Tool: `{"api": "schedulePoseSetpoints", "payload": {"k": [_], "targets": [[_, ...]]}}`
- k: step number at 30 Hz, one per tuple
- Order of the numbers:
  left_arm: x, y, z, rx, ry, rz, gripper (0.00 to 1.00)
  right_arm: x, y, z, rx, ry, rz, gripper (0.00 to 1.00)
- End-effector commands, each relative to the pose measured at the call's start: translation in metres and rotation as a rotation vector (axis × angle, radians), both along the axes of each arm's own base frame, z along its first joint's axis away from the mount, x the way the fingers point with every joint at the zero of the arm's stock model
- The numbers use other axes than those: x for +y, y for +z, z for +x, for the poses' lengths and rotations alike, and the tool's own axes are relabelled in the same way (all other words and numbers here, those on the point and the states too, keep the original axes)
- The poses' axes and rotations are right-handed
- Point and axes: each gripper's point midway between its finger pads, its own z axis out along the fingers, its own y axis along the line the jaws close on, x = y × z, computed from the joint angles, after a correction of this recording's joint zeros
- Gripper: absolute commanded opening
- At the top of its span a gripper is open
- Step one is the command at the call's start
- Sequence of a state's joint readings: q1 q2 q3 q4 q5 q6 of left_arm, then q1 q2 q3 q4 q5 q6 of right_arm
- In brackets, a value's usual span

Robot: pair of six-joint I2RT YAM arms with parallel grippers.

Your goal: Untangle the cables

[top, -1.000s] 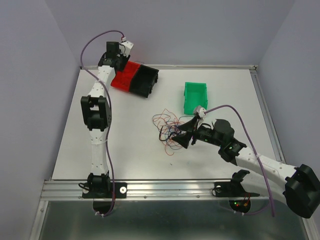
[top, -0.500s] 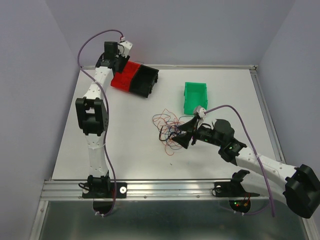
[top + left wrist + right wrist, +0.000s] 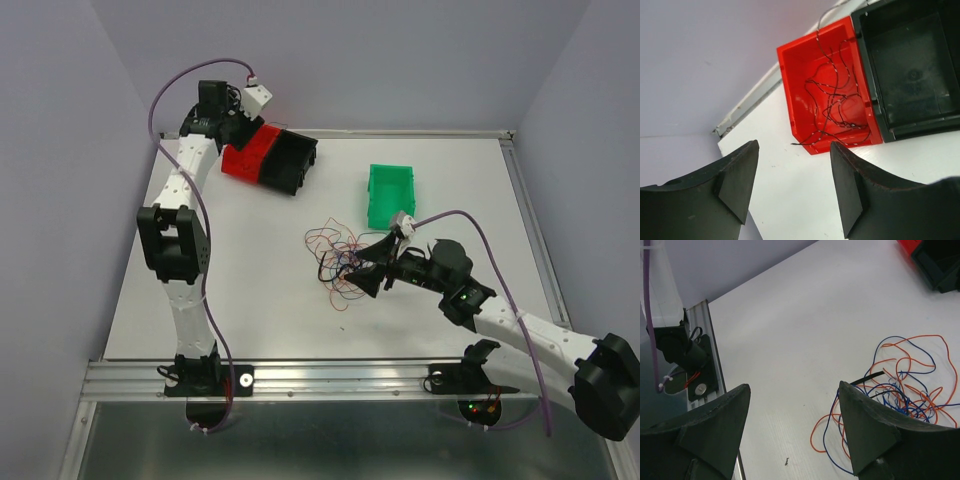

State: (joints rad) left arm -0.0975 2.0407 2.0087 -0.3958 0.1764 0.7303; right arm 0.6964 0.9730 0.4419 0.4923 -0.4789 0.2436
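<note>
Moved: left arm has lifted and swung back toward the far-left corner since a second ago, and its jaws have spread wider; the right arm and the tangle lie as they did.
Table: white, matt, with a metal rail (image 3: 330,378) along the near edge where both arm bases are bolted (image 3: 260,290).
Room: pale lilac walls close in on three sides.
Bins: red bin (image 3: 252,152) and black bin (image 3: 295,160) sit touching at the far left; a green bin (image 3: 388,190) stands apart, right of centre.
Left end effector (image 3: 795,147): hangs above the red bin, jaws well apart, nothing between them.
Right end effector (image 3: 795,390): well above the table centre, jaws wide, gripping nothing; neither finger touches the tangle.
Cables (image 3: 335,262): a loose tangle of orange, blue and black loops on the table, near the green bin.
Loose strands (image 3: 835,95): several thin dark ones lie curled inside the red bin, one end trailing over its near rim.
</note>
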Motion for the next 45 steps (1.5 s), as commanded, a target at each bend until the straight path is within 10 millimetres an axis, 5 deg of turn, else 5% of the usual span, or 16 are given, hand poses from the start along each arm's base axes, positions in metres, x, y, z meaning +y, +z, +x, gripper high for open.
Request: {"api": "schedulePoseSetpoints", "payload": {"k": [1,10,20,24,25,28,38,45], "targets": [[-0.009,-0.018,-0.003,0.063,-0.074,0.031,0.69,0.000,0.008,-0.006,-0.038,0.017,0.039,0.77],[-0.012,-0.048,0.015,0.103,-0.055,0.057,0.65,0.001,0.007,-0.005,-0.032,0.015,0.038,0.77],[-0.001,-0.052,0.035,0.039,0.026,0.079,0.59,0.001,0.007,-0.006,-0.034,0.021,0.038,0.77],[-0.002,-0.055,0.038,0.042,0.026,0.070,0.29,0.001,0.007,-0.006,-0.032,0.020,0.039,0.77],[-0.004,-0.058,0.038,0.047,0.021,0.066,0.13,0.001,0.008,-0.005,-0.036,0.018,0.040,0.77],[-0.005,-0.061,0.038,0.053,0.023,0.055,0.00,0.001,0.007,-0.006,-0.033,0.018,0.037,0.77],[-0.004,-0.083,0.050,0.066,0.068,0.020,0.00,0.002,0.008,-0.005,-0.030,0.021,0.038,0.77],[-0.002,-0.099,0.078,0.030,0.133,-0.034,0.00,0.002,0.006,-0.003,-0.027,0.015,0.034,0.77]]}}
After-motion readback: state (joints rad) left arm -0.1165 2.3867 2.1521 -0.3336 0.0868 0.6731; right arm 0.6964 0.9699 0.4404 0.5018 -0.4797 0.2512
